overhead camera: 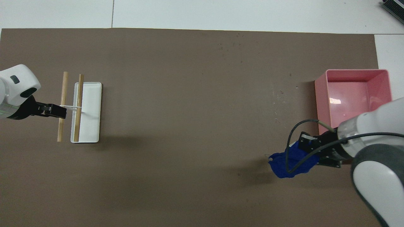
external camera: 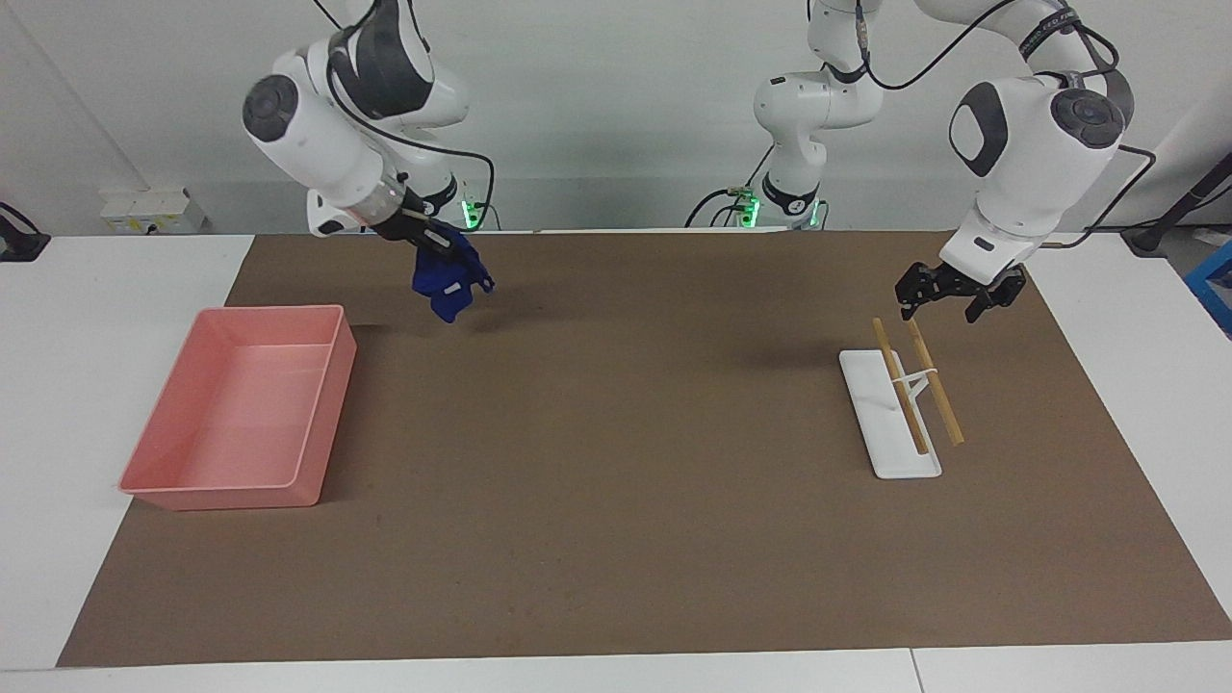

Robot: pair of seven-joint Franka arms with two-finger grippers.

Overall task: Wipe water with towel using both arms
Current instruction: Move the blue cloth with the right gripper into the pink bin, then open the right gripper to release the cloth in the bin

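My right gripper [external camera: 435, 248] is shut on the deep-blue towel [external camera: 449, 281], which hangs bunched above the brown mat [external camera: 616, 481], over the spot beside the pink bin's corner nearest the robots. In the overhead view the towel [overhead camera: 288, 164] hangs from the right gripper [overhead camera: 300, 154]. The water [overhead camera: 279, 94] shows only as a few faint pale specks on the mat beside the bin. My left gripper [external camera: 941, 310] is open and empty in the air, over the wooden sticks' middles. It also shows in the overhead view [overhead camera: 60, 112].
An empty pink bin [external camera: 322, 414] stands on the mat at the right arm's end, also seen from overhead [overhead camera: 320, 104]. A white tray [external camera: 871, 404] with two wooden sticks [external camera: 938, 395] across it lies at the left arm's end.
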